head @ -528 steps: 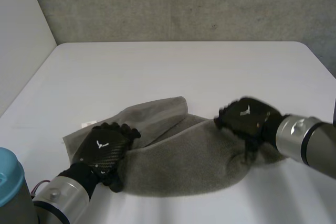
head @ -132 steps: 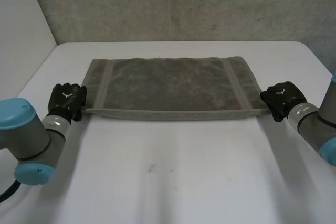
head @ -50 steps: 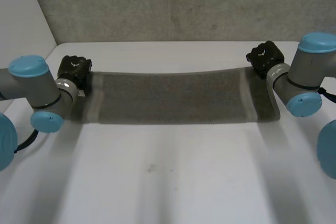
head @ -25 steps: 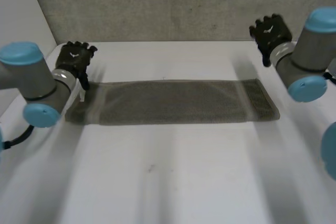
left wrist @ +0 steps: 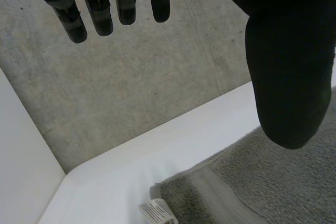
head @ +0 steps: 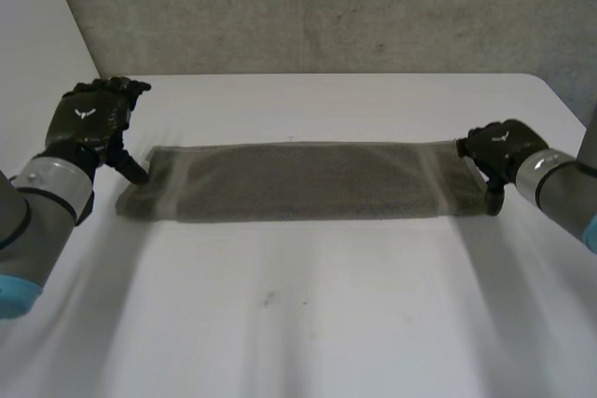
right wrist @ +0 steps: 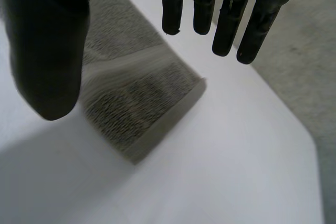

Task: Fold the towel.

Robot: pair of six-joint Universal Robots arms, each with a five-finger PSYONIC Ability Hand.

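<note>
The towel [head: 303, 182] is lying flat on the white desk [head: 308, 323] as a long narrow band, seemingly doubled, running across the desk from side to side; the left hand [head: 89, 123] is hovering just beside the band's left end and the right hand [head: 499, 148] is moving quickly at its right end; both are grasping nothing, the left's fingers [left wrist: 105, 14] hanging straight and released above the corner bearing a small white label [left wrist: 156, 212], the right's reaching loosely over the other short edge. I am judging the step in hand to be the next fold, end over end; doing it well is calling for pinching every layer at a short end's corners rather than the top one alone, lifting low, carrying that end across squarely onto the far short edge, and laying it down without dragging the lower half askew.
</note>
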